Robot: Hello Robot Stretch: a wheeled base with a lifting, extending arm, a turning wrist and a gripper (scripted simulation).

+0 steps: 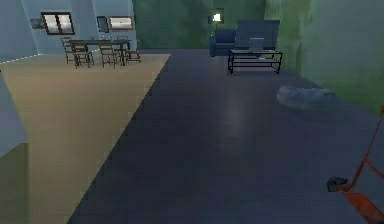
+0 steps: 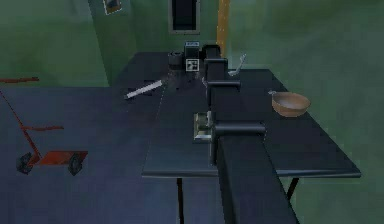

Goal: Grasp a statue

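My arm rises as a dark bar from the arm side view's bottom edge over a long dark table [image 2: 300, 140]. It ends at two white marked squares, with the gripper [image 2: 176, 72] just left of them near the table's far end. A small dark shape with a pale top [image 2: 173, 53] stands right behind the gripper; I cannot make out what it is. A pale thin stick [image 2: 143, 91] lies on the table left of the gripper. I cannot tell whether the gripper holds anything.
A brown bowl [image 2: 290, 103] sits on the table's right side and a pale utensil [image 2: 235, 69] lies farther back. A red frame [image 2: 50, 158] lies on the floor at left. Ahead are a dark coffee table [image 1: 254, 61], a blue sofa [image 1: 245, 38], a grey cushion [image 1: 305, 97] and dining chairs [image 1: 98, 50].
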